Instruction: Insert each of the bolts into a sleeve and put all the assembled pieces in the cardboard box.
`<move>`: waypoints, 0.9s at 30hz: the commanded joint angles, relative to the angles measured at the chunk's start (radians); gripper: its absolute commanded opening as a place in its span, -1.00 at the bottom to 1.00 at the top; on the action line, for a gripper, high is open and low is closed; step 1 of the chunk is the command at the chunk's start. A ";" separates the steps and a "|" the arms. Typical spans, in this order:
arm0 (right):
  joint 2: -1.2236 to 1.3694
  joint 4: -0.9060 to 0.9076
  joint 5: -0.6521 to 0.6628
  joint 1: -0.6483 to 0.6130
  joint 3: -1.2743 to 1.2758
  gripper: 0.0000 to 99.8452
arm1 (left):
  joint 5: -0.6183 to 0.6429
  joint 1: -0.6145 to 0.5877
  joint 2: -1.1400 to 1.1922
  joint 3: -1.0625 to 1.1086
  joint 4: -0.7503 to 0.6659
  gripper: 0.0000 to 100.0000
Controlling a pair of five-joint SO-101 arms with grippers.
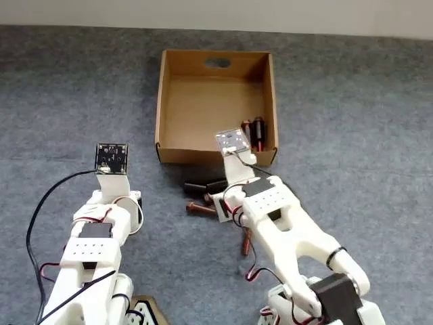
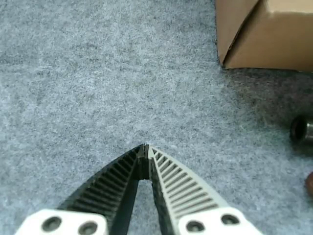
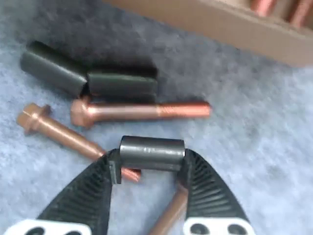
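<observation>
Right claw [image 3: 149,166] is clamped on a sleeve [image 3: 151,151] just off the cardboard box [image 1: 160,101] by the worktop's far edge, left claw [image 2: 145,152] pinched together empty, so I'd square its bore to a bolt [image 3: 142,111] first.

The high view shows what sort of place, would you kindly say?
Likely a robotics test bench: a grey carpeted table, a cardboard box, and the right gripper holding a sleeve among loose bolts.
</observation>
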 commanded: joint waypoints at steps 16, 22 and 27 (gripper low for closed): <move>-0.530 0.254 0.051 0.496 0.021 -0.78 | -0.005 0.013 -0.005 -0.004 -0.015 -0.96; -0.530 0.182 0.157 0.561 0.216 -0.78 | -0.005 0.013 -0.005 -0.004 -0.015 -0.96; -0.530 0.194 0.160 0.553 0.240 -0.78 | -0.005 0.013 -0.005 -0.004 -0.015 -0.96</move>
